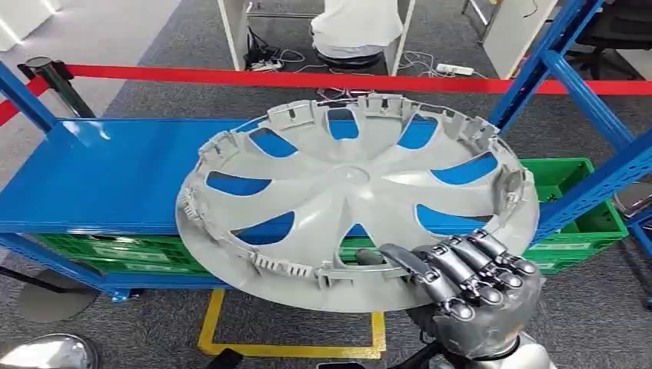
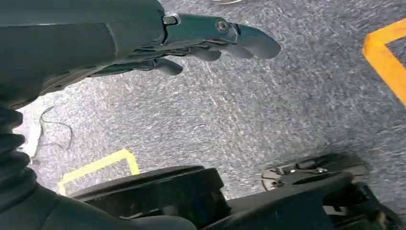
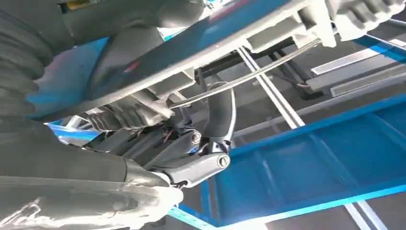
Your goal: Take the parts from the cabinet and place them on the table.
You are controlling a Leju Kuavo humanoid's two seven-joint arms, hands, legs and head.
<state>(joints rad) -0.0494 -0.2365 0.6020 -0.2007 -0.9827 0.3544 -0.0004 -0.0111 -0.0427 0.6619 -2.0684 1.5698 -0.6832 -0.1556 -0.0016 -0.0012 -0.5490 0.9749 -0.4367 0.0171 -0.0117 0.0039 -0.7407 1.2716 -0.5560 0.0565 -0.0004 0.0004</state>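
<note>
Gripping the grey wheel cover (image 1: pixel 357 204) at its near rim, our right hand (image 1: pixel 461 280) holds it tilted above the blue shelf (image 1: pixel 100 173); left hand (image 2: pixel 191 40) hangs released

- The left hand (image 2: pixel 210 40) is hanging over grey carpet (image 2: pixel 268 105), holding nothing, its dark fingers (image 2: pixel 253 40) lying loosely apart.
- Yellow floor tape (image 2: pixel 385 57) is crossing the carpet.

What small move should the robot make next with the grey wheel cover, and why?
Probably carry the wheel cover away from the blue shelf toward the table. The right hand grips its near rim alone, and the cover hangs tilted above the shelf. The left hand hangs over the floor, holding nothing.
</note>
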